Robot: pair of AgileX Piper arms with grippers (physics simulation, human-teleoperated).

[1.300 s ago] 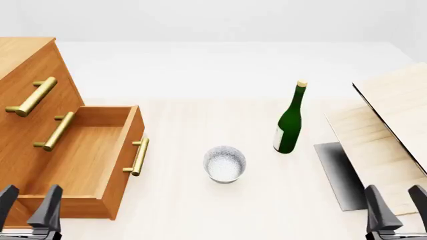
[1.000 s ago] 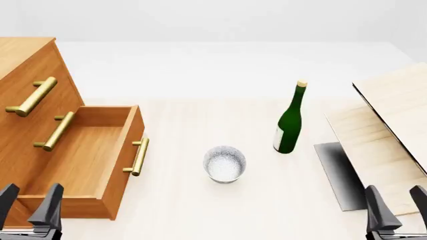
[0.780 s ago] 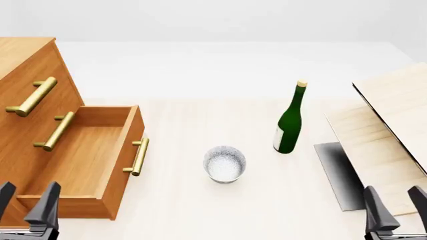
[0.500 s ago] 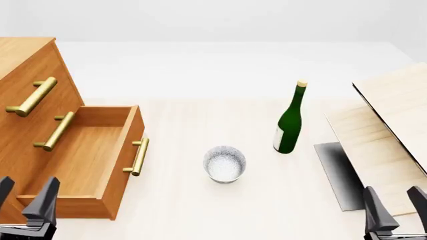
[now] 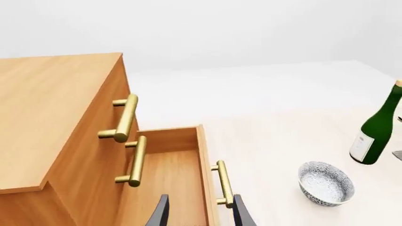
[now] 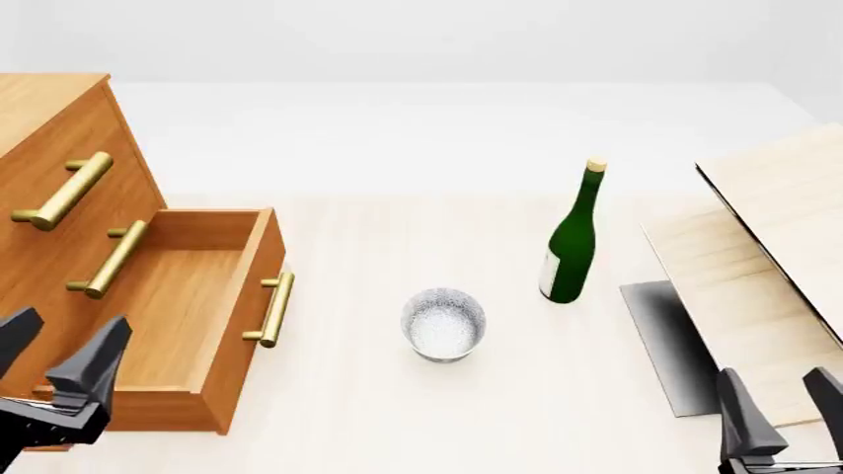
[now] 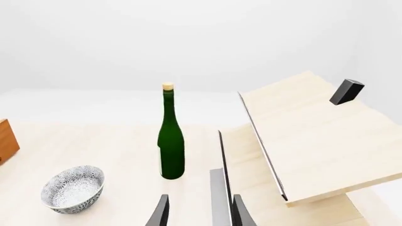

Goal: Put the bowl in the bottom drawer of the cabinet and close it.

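- Bowl [image 6: 444,324] sits mid-table, nearer the front edge; your left gripper [image 6: 59,357] and right gripper [image 6: 781,405] hang spread and empty.
- Judge it rigid, glazed, slippery, breakable: pinch its rim wall.
- Beyond, the bottom drawer [image 6: 172,314] stands open in the cabinet [image 6: 53,148].

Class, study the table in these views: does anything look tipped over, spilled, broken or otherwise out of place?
Nothing stands out. The bowl sits upright on the table, the green bottle stands upright, nothing is spilled, and the bottom drawer is pulled open. Only the pale wooden boards lean at a tilt, on the right.
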